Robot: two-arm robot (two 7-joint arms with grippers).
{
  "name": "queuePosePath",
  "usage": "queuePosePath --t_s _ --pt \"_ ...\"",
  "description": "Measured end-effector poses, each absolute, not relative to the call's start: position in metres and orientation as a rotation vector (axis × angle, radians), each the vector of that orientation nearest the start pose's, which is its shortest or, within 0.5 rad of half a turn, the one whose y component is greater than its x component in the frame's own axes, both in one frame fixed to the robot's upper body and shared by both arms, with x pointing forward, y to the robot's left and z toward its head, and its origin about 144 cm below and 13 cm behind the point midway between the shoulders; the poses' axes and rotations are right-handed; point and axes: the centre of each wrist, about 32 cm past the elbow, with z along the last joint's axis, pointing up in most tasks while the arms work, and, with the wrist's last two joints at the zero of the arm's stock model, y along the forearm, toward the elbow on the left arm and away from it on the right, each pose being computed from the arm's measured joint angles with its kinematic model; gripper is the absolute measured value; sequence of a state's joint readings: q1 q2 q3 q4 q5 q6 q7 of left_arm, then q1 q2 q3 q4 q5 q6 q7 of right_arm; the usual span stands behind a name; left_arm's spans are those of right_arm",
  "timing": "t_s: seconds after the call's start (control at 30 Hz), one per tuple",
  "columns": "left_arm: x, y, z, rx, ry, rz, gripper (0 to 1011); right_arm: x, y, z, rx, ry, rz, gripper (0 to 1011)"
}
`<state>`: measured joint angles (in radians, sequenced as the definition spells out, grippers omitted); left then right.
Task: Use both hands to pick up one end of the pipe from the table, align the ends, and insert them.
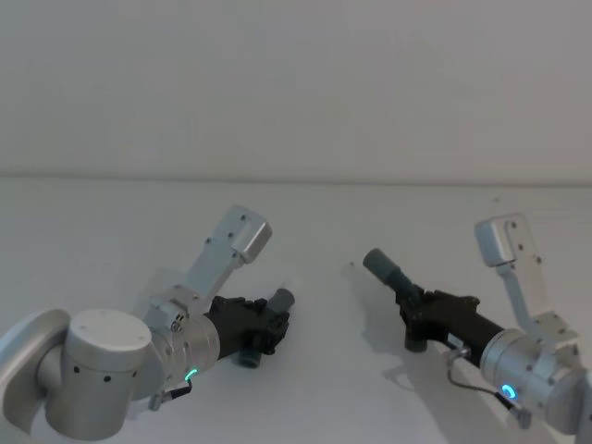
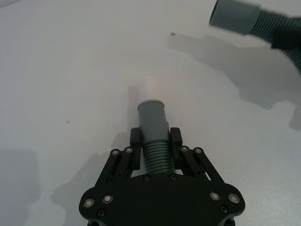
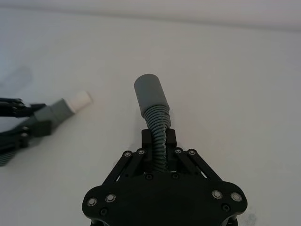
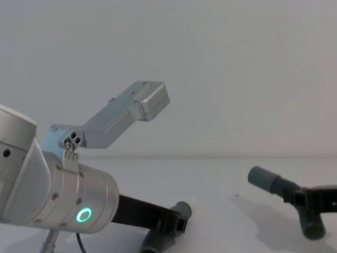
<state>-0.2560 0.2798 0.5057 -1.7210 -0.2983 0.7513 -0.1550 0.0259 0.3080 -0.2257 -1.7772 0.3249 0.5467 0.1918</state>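
Observation:
My left gripper (image 1: 274, 323) (image 2: 156, 137) is shut on the ribbed part of one dark-grey pipe (image 2: 155, 155). Its narrow grey end with a white tip (image 2: 151, 89) juts out ahead of the fingers, low over the white table (image 1: 111, 231). My right gripper (image 1: 413, 303) (image 3: 158, 140) is shut on the ribbed part of the other pipe (image 3: 158, 123), whose wider smooth grey cuff (image 3: 150, 92) (image 1: 379, 265) points up and toward the left. The two ends stand apart, with a gap of bare table between them. In the chest view the cuff (image 4: 263, 179) is raised at the right.
The left arm's thick silver body with its green ring light (image 4: 83, 214) takes up the lower left of the chest view. A small dark speck (image 2: 173, 34) marks the table between the grippers. A pale wall rises behind the table's far edge.

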Motion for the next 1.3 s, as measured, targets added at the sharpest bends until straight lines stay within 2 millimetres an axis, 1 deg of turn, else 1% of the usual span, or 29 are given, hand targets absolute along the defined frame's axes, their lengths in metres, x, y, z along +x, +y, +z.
queuePosePath --t_s 0.17,0.3,0.33,0.37,0.47,0.53,0.63,0.9,1.2,1.3 --pt "0.479 0.146 1.23 0.485 0.241 0.89 349 0.45 -0.244 1.205 -0.235 0.253 -1.03 137" --pt "0.479 0.146 1.23 0.485 0.241 0.89 349 0.45 -0.252 1.207 -0.21 0.233 -0.994 137" --pt "0.479 0.146 1.23 0.485 0.241 0.89 349 0.45 -0.258 1.207 -0.2 0.222 -0.974 138" --pt "0.479 0.146 1.23 0.485 0.241 0.89 349 0.45 -0.258 1.207 -0.2 0.222 -0.974 137" --pt "0.479 0.146 1.23 0.485 0.241 0.89 349 0.449 -0.271 1.209 -0.181 0.195 -0.924 137" --pt "0.479 0.146 1.23 0.485 0.241 0.89 349 0.449 -0.276 1.209 -0.176 0.186 -0.905 137" --pt "0.479 0.146 1.23 0.485 0.241 0.89 349 0.45 -0.29 1.208 -0.166 0.164 -0.85 137" --pt "0.479 0.146 1.23 0.485 0.241 0.89 349 0.454 -0.316 1.203 -0.149 0.126 -0.754 137" --pt "0.479 0.146 1.231 0.485 0.239 0.888 349 0.461 -0.338 1.197 -0.124 0.081 -0.662 137" --pt "0.479 0.146 1.232 0.483 0.232 0.88 349 0.462 -0.342 1.196 -0.119 0.07 -0.643 137"
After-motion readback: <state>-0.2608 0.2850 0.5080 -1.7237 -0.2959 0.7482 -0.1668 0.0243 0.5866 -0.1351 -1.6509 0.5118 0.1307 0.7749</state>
